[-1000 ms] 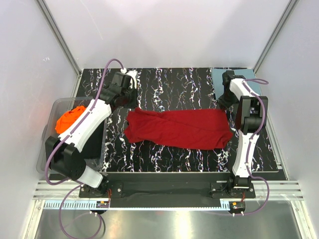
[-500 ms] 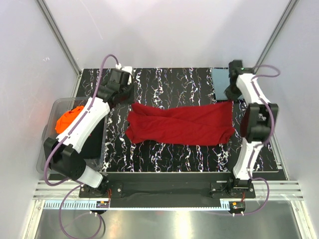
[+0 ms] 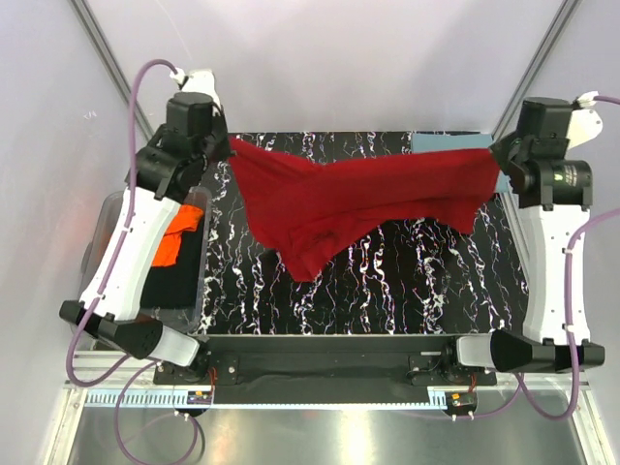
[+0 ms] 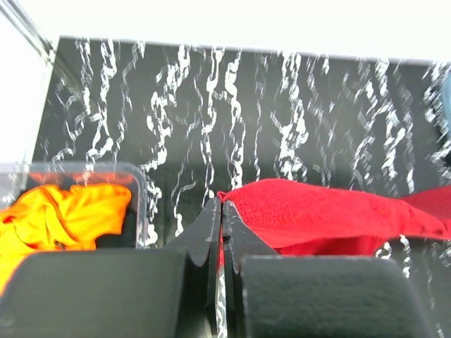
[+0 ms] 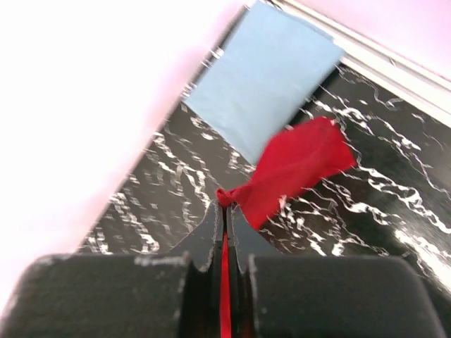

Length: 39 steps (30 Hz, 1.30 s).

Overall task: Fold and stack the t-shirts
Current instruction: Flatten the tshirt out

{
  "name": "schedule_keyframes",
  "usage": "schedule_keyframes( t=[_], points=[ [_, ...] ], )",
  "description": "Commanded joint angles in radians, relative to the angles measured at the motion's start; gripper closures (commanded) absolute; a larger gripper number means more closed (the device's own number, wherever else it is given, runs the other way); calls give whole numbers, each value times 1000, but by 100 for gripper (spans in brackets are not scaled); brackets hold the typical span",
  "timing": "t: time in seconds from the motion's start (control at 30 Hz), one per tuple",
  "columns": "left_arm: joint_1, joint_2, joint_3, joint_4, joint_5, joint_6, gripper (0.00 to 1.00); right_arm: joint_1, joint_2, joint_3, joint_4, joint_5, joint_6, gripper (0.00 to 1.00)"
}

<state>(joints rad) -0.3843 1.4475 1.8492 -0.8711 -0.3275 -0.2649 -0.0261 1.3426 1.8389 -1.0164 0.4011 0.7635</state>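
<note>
Currently, the step in hand appears to be spreading the red t-shirt so that you can lay it flat for folding. The shirt hangs in the air between the two arms, over the far half of the desk. Its upper edge runs from one gripper to the other, and a loose fold droops left of centre. Whether that fold touches the desk cannot be told.

Gripper state:
- The left gripper is closed on the shirt's left edge.
- The right gripper is closed on a small bunched pinch at the opposite end.

Procedure:
1. Set both grippers at equal height so that the upper edge is level.
2. Draw them apart only until that edge is straight. More tension is likely to pull the small pinch out of the right gripper.
3. Lower the shirt so that the drooping fold lands first, then draw it across the desk so that the cloth lies flat without doubling under.
4. Release only when the cloth rests on the desk.

Land the shirt apart from the teal-blue t-shirt, which lies folded at the far right corner. The orange t-shirt lies crumpled in the clear bin at the left.

Arm pose: both arms stand raised, one at each far corner, with the wrists high above the desk.
</note>
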Motion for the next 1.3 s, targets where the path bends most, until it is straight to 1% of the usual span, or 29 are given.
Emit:
schedule_keyframes(
  t=[0.0, 0.17, 0.3, 0.37, 0.47, 0.5, 0.53, 0.57, 0.63, 0.73, 0.83, 0.9, 0.93, 1.0, 1.03, 1.1, 1.13, 1.17, 1.2, 1.23, 1.27],
  points=[
    [4, -94, 88, 43, -30, 26, 100, -5, -26, 60, 18, 6, -12, 100],
    [5, -214, 78, 151, 34, -23, 100, -5, -117, 89, 25, -132, -26, 100],
    [4, -337, 28, 262, 19, -82, 100, -5, -174, 137, 24, -191, -30, 100],
    [4, -367, 30, 276, 30, -111, 100, -5, -213, 178, 19, -229, -21, 100],
    [5, -433, 33, 296, 111, -164, 100, -5, -299, 219, 19, -294, 16, 100],
    [5, -473, 31, 296, 149, -183, 100, -5, -328, 226, 19, -300, 34, 100],
    [5, -499, 30, 296, 163, -203, 100, -5, -385, 230, 19, -297, 43, 100],
    [5, -544, 25, 296, 180, -233, 100, -5, -413, 233, 16, -291, 57, 100],
    [5, -584, 31, 296, 189, -252, 100, -5, -482, 243, 9, -271, 74, 100],
    [4, -641, 35, 296, 206, -263, 100, -5, -514, 258, -20, -265, 83, 100],
    [5, -667, 3, 297, 196, -228, 100, -5, -498, 240, -25, -281, 74, 100],
    [4, -668, -33, 296, 159, -188, 100, -3, -471, 204, -19, -309, 54, 100],
    [5, -664, -74, 297, 147, -175, 100, -5, -433, 195, -13, -320, 42, 100],
    [5, -633, -113, 297, 121, -146, 100, -5, -393, 152, 24, -358, 10, 100],
    [5, -616, -145, 302, 116, -139, 100, -5, -361, 93, 80, -370, 2, 100],
    [5, -546, -171, 337, 91, -93, 100, -5, -327, 25, 140, -392, -12, 100],
    [5, -521, -200, 363, 72, -73, 100, -5, -289, -7, 207, -396, -12, 100],
    [5, -466, -217, 430, 35, -24, 100, -5, -242, -74, 275, -398, -15, 100],
    [12, -396, -212, 486, 12, 22, 100, -5, -214, -79, 301, -398, -10, 100],
    [33, -356, -194, 501, 13, 36, 100, -5, -179, -72, 326, -398, -9, 100],
    [48, -266, -124, 509, 19, 47, 100, -5, -104, -31, 370, -421, -7, 100]
  ],
)
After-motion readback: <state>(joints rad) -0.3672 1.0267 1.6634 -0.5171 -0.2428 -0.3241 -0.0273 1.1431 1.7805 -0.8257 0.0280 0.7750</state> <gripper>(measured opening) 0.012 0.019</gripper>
